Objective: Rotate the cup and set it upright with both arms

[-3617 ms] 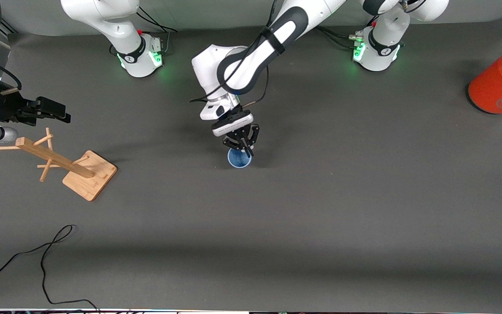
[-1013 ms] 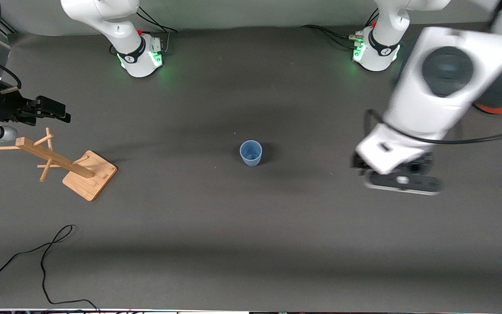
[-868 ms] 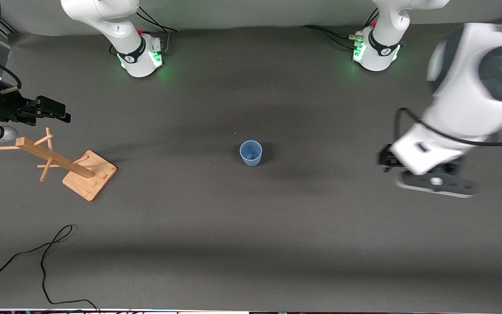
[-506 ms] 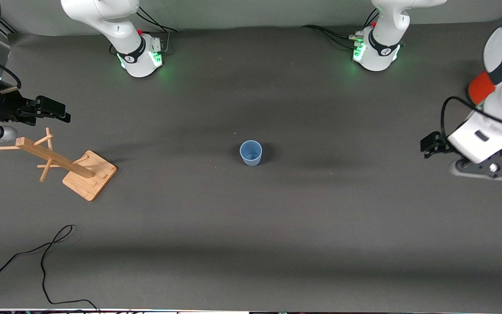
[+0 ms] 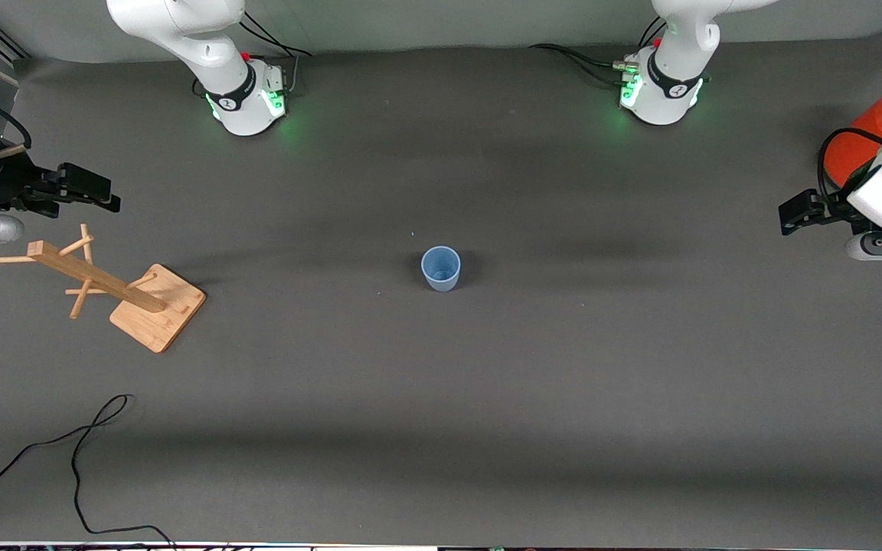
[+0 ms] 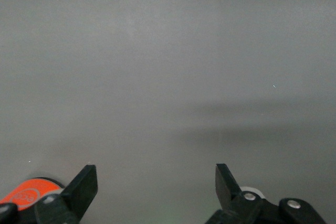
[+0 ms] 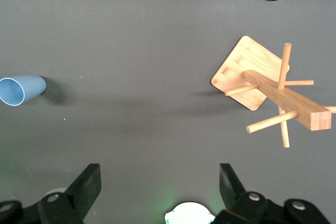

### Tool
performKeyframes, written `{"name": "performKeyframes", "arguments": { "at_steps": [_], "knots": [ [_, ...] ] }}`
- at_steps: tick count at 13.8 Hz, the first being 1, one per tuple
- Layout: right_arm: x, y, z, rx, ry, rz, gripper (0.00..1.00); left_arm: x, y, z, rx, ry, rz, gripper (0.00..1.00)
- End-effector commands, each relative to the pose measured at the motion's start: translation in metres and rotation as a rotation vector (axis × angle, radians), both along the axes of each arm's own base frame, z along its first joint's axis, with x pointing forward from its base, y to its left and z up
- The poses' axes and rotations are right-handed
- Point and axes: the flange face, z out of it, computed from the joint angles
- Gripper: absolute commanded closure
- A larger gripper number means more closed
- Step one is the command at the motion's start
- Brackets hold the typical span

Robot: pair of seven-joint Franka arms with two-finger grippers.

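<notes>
The small pale-blue cup (image 5: 441, 268) stands upright, rim up, alone in the middle of the table. It also shows at the edge of the right wrist view as the cup (image 7: 21, 90). My left gripper (image 5: 797, 214) hangs open and empty over the left arm's end of the table, beside the orange can. Its fingers (image 6: 86, 182) stand wide apart around the left gripper (image 6: 156, 182). My right gripper (image 5: 93, 191) hovers open and empty over the right arm's end, above the wooden rack. In the right wrist view the right gripper (image 7: 159, 182) holds nothing.
A wooden peg rack (image 5: 104, 287) stands near the right arm's end, seen also as the rack (image 7: 273, 90). An orange can (image 5: 862, 138) stands at the left arm's end, partly hidden by that arm. A black cable (image 5: 81, 444) lies near the table's front edge.
The left arm, whose gripper was at the cup earlier, has swung away to its end of the table beside the orange can. The cup stays upright. The right arm barely moved.
</notes>
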Motion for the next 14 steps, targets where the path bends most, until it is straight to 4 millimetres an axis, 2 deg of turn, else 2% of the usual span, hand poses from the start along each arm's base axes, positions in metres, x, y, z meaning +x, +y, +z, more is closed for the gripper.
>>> {"name": "performKeyframes", "arguments": {
  "at_steps": [1, 5, 6, 7, 11, 14],
  "knots": [
    [-0.003, 0.000, 0.007, 0.009, -0.005, 0.013, 0.00, -0.007, 0.014, 0.004, -0.049, -0.018, 0.021, 0.00],
    [-0.002, -0.003, 0.005, 0.006, -0.004, 0.009, 0.00, -0.001, 0.028, -0.001, -0.053, -0.027, 0.044, 0.00],
    [-0.002, -0.004, 0.004, 0.005, -0.006, 0.007, 0.00, -0.001, 0.047, -0.006, -0.060, -0.017, 0.081, 0.00],
    [0.000, -0.004, 0.003, 0.003, -0.006, 0.007, 0.00, -0.001, 0.048, -0.006, -0.058, -0.016, 0.090, 0.00],
    [0.000, -0.004, 0.004, -0.019, -0.013, 0.007, 0.00, -0.007, 0.061, 0.010, -0.057, -0.031, 0.119, 0.00],
    [0.002, -0.006, 0.003, -0.033, -0.018, -0.002, 0.00, -0.009, 0.060, 0.020, -0.057, -0.055, 0.123, 0.00]
  ]
}}
